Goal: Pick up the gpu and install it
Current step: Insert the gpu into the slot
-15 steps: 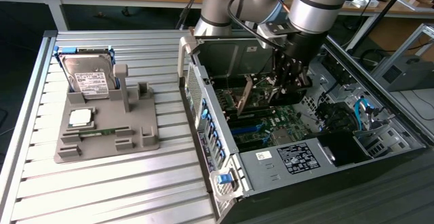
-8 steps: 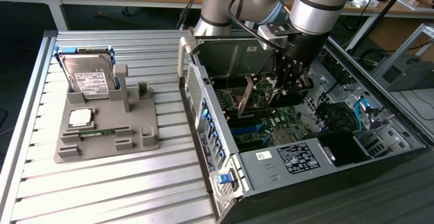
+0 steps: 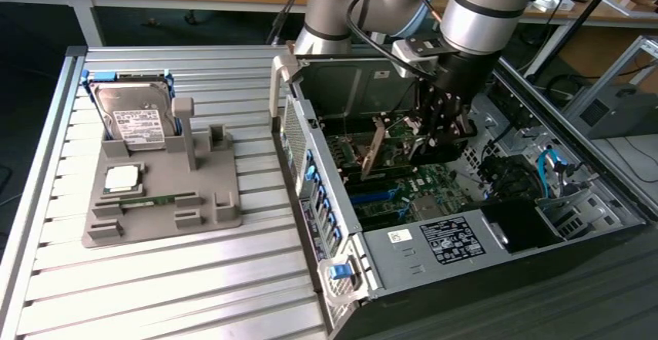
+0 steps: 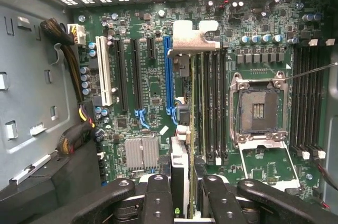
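Scene: an open computer case (image 3: 340,224) lies on its side at the right of the exterior view, on a slatted metal counter (image 3: 154,278); the motherboard (image 4: 153,76) faces up.
Arm: the robot arm (image 3: 483,16) reaches down from the top of the exterior view into the middle of the case.
Gpu: the gpu (image 3: 377,146) stands on its edge inside the case, over the motherboard, in the centre of the exterior view. In the wrist view it is seen edge-on, with its silvery bracket (image 4: 194,36) in the upper centre of the frame, just beside the blue slot (image 4: 168,76).
Fingers: the gripper (image 4: 185,187) is at the bottom centre of the wrist view, and the black fingers (image 4: 158,197) are clamped on the top edge of the card, one on each side.
Seating: I cannot tell if the card edge is already in a slot or only above it.
Handling: I judge the card as light, thin and stiff, but fragile; it is best held on the bare board edges, not on components, and kept straight.
Holder: a grey parts holder (image 3: 165,193) at the left of the exterior view carries a hard drive (image 3: 134,116), well apart from the case.
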{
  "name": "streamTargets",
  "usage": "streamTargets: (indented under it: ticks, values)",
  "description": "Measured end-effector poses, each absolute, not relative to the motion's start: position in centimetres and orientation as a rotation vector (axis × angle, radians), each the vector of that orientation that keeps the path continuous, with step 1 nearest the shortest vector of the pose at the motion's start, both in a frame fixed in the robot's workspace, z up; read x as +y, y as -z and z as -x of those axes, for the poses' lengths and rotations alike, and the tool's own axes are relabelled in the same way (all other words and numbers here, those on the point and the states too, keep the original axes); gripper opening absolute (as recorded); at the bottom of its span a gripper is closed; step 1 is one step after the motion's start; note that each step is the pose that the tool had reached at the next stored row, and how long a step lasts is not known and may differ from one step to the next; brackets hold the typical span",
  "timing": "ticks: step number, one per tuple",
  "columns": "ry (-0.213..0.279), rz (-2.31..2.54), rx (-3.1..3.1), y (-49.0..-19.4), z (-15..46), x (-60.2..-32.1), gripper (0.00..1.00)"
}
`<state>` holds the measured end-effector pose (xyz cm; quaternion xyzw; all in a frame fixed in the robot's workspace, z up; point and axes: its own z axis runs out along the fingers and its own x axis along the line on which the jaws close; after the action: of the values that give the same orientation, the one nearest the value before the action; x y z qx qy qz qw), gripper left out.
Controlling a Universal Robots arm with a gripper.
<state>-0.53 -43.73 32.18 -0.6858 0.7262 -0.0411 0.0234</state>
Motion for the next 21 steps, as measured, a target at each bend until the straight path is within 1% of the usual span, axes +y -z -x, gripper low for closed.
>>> streamTargets:
  ticks: [21]
  values:
    - [0.127, 2.123, 2.248, -31.75, 0.97, -43.84, 0.27]
